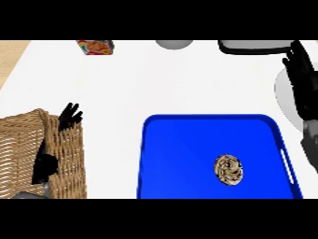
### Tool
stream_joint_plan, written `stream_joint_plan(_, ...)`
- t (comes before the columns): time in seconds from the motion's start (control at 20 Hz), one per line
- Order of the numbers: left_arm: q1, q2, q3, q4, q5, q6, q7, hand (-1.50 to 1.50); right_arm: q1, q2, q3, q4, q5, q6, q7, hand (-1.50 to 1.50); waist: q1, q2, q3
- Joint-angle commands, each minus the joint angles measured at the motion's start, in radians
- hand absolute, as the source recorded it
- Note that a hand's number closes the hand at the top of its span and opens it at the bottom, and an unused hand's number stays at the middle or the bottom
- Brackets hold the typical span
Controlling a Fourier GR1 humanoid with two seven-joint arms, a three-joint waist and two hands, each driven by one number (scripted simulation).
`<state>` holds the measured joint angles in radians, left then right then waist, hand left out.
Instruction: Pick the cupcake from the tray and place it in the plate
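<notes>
Now, cupcake: the cupcake (229, 170) lies on the blue tray (189, 140), in its lower right part, seen from above as a brown and cream swirled round. Nothing touches it.
Tray: blue with a raised rim, it sits on the white counter (134, 84) at the lower middle and right of the head view; a white slot handle shows along its right rim.
Plate: the plate (284, 91) is a pale grey round at the right edge, just beyond the tray's upper right corner, and mostly hidden beneath the right hand.
Right hand: the right hand (307, 86) is above the plate, fingers straight and pointing toward the far edge of the counter, holding nothing. Its grey forearm comes in down the right edge, beside the tray's right rim. It is well apart from the cupcake.
Left hand: the left hand (69, 116) shows at the left, fingers up and relaxed, right against the wicker basket's upper right corner, holding nothing.
Basket: the wicker basket (17, 154) fills the lower left corner.
Far edge: a colourful small box (95, 47), a grey round object (174, 44) and a dark-rimmed grey item (254, 46) stand along the top, each partly cut off.
</notes>
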<state>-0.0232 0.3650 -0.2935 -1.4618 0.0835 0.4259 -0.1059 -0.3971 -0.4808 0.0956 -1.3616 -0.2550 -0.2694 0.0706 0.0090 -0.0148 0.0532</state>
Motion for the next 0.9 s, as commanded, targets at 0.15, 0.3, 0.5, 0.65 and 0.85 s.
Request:
stream_joint_plan(0.15, 0.091, -0.016, -0.007, 0.008, 0.131, -0.056, 0.095, 0.00, -0.064, -0.048, -0.042, -0.103, -0.115, 0.196, -0.070, 1.50, -0.026, 0.018, -0.052)
stream_joint_plan(0.3, 0.122, -0.013, -0.012, -0.064, 0.214, -0.078, 0.099, 0.00, -0.038, -0.303, 0.078, -0.074, 0.204, 0.221, -0.092, 1.50, -0.048, 0.033, -0.080)
stream_joint_plan(0.5, 0.138, 0.018, -0.024, -0.066, 0.326, -0.119, 0.189, 0.00, 0.081, -0.093, -0.093, -0.061, 0.045, 0.051, -0.251, -1.50, -0.074, 0.024, -0.049)
stream_joint_plan(0.65, 0.122, 0.015, -0.037, -0.064, 0.344, -0.103, 0.187, 0.00, 0.158, -0.049, -0.101, -0.095, -0.012, 0.114, -0.365, -1.50, -0.076, 0.021, -0.049)
stream_joint_plan(0.85, 0.108, 0.022, -0.070, -0.075, 0.340, -0.081, 0.209, 0.00, 0.224, -0.090, -0.094, -0.085, 0.013, 0.180, -0.430, -1.50, -0.057, 0.020, -0.051)
